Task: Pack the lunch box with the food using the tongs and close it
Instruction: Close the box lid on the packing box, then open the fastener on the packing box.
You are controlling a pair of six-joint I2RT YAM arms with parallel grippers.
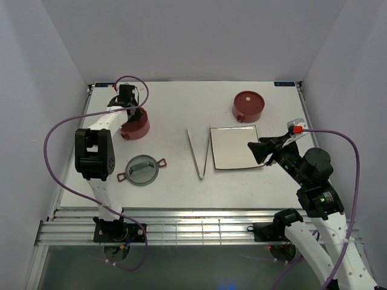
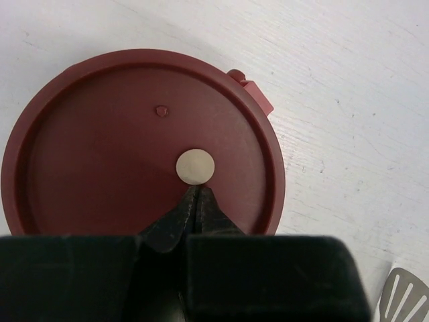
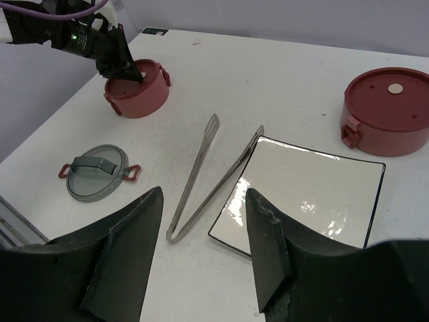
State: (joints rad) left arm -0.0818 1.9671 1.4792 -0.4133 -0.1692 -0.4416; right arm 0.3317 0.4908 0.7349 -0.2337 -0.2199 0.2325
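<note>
On the white table (image 1: 181,103), between grey walls, two arms reach in from the near edge. Largest item: white square plate (image 1: 234,147), glossy, dark-rimmed, lying flat right of centre. Lunch box is in separate pieces, all on the table. Far right, beyond the plate, one dusty-red bowl (image 1: 248,106) stands upright with its flat dark-red lid on. Far left, the second red bowl (image 1: 138,128), also lidded, is partly hidden under the left arm. Its lid (image 2: 100,154) fills the left wrist view, with a small tab (image 2: 253,90) on the rim. Grey cover (image 1: 142,170) with red clasps lies flat, near left, well apart from both bowls. Tongs (image 1: 195,153) lie flat just left of the plate, a narrow V. The joined end points to the near edge and the spread tips to the far side. The right-hand arm of the V runs close along the plate's left edge. Nothing holds them. Right gripper (image 3: 204,201) hangs above the plate's right side, fingers spread wide and empty. Left gripper (image 2: 196,194) is over the left bowl's lid, fingers pressed together with nothing between them. Its tips meet at the near edge of a small pale spot (image 2: 195,166) at the lid's centre. Cannot tell whether they touch the lid.
</note>
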